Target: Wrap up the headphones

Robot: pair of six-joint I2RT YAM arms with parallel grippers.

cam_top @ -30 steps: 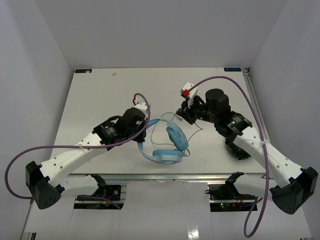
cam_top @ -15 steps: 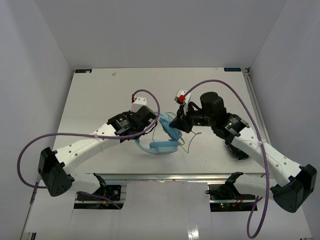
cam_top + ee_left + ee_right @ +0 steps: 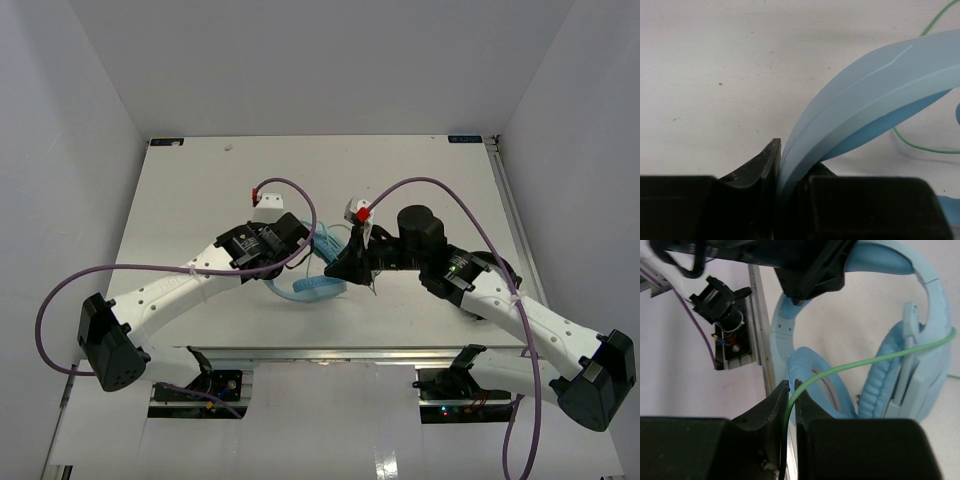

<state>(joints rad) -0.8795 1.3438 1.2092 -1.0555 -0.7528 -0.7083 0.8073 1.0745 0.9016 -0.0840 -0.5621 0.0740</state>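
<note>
Both arms have drawn closer together over the middle of the table (image 3: 200, 190) since half a second ago. The right gripper (image 3: 790, 395) has swung left, so the blue headphones (image 3: 312, 287) are now squeezed between the two wrists and mostly hidden from above. They sit near the table's centre and seem partly lifted off it. The left gripper (image 3: 790, 172) is pinching the band (image 3: 865, 80) edge-on. The right gripper is pressed together on the thin green cable (image 3: 865, 362), which runs taut across one cup (image 3: 892, 375). The risk, as I judge it, is that a harder pull slides the cable out of that pinch, or snags it on the cup and twists the band loose. From above, the band's arch faces left and the cups are to the right, so the long axis seems to run roughly left to right
</note>
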